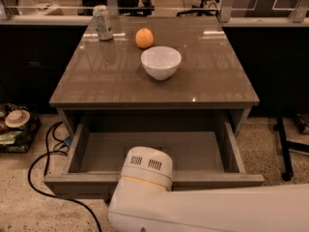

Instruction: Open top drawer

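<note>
Your gripper sits hidden under the arm's white wrist at the top drawer's front edge, so you cannot tell its state. The drawer stands well out from under the table. Opening looks essentially done; only backing away seems left.

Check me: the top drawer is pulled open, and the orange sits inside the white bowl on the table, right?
Not quite. The camera view shows the orange on the table beside the white bowl, not in it. The top drawer is pulled open; the claw is hidden under the white arm at its front.
</note>
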